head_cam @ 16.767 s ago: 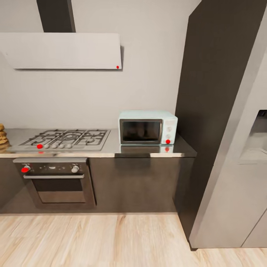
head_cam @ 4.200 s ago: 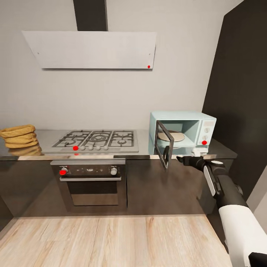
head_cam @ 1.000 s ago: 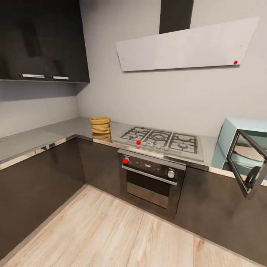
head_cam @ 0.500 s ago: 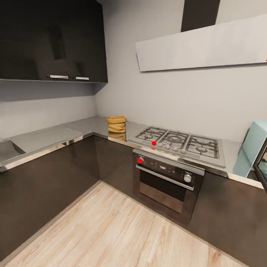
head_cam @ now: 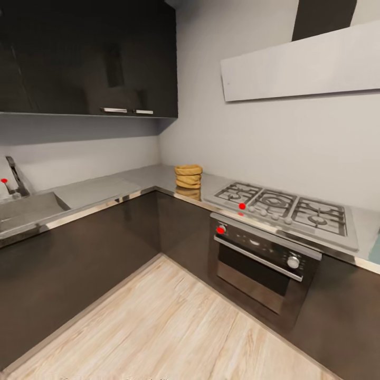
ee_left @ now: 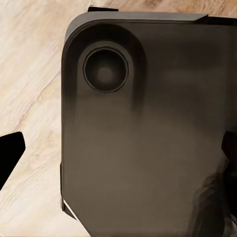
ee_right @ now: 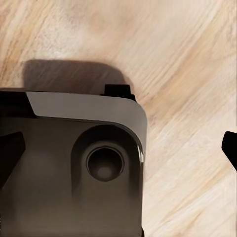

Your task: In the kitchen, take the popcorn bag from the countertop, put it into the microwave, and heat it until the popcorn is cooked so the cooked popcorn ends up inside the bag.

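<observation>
- In the left wrist view, the left gripper (ee_left: pixel 118 150) points down over the robot's dark base (ee_left: pixel 148 128); its black fingertips (ee_left: pixel 10 153) sit at opposite edges of the picture, so the pincer is spread wide with nothing between them.
- In the right wrist view, the right gripper (ee_right: pixel 118 145) hangs the same way, fingertips (ee_right: pixel 229 145) far apart and holding nothing, above the base's corner and the pale wooden floor (ee_right: pixel 187 59).
- In the head view, the wooden floor (head_cam: pixel 158 322) spreads in front of dark lower cabinets (head_cam: pixel 79 264) that meet in a corner.
- To the right stands the dark oven (head_cam: pixel 261 264) with steel knobs, and the gas hob (head_cam: pixel 287 211) with grey grates lies on top of it.
- At the far left, a sink (head_cam: pixel 21 208) is sunk into the slab.
- The countertop (head_cam: pixel 105 187) is light grey and reflective, with a thin bright edge.
- The popcorn bag (head_cam: pixel 188 176) stands upright on the countertop near the corner, just left of the hob: short, tan-brown, wrinkly, with a thick rolled rim; its reflection shows below it.
- Behind, on the wall, hang black upper cabinets (head_cam: pixel 89 58) and a pale hood (head_cam: pixel 306 66).
</observation>
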{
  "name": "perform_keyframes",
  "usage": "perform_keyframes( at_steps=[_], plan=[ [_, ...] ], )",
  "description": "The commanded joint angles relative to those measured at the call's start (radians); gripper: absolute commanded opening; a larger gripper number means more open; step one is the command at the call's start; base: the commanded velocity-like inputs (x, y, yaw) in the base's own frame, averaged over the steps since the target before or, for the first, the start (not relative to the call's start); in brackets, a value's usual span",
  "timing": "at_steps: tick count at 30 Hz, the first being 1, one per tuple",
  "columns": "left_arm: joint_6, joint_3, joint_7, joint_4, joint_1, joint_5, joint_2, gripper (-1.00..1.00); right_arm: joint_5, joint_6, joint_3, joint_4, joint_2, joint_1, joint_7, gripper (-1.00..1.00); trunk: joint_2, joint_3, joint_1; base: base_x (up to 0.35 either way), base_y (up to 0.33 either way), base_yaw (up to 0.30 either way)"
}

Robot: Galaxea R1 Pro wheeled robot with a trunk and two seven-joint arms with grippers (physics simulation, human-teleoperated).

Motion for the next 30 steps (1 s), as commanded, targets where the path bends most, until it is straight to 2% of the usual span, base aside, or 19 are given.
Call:
perform_keyframes(
  at_steps=[1,18,30],
  plan=[
    [-0.001,0.001,0.000,0.000,0.000,0.007,0.000,1.00,0.010,-0.006,-0.009,0.003,0.000,-0.002,0.002,1.00,-0.001,-0.001,0.000,0.000,0.000,0.269],
    [-0.001,0.001,0.000,0.000,0.000,0.007,-0.002,1.00,0.010,-0.006,-0.009,0.003,-0.002,-0.002,0.002,1.00,-0.001,-0.001,0.000,0.000,0.000,0.263],
    [-0.001,0.001,0.000,-0.001,0.000,0.007,-0.002,1.00,0.017,-0.004,-0.003,0.000,-0.011,-0.002,0.001,1.00,-0.001,-0.001,0.000,0.000,0.000,0.018]
  ],
)
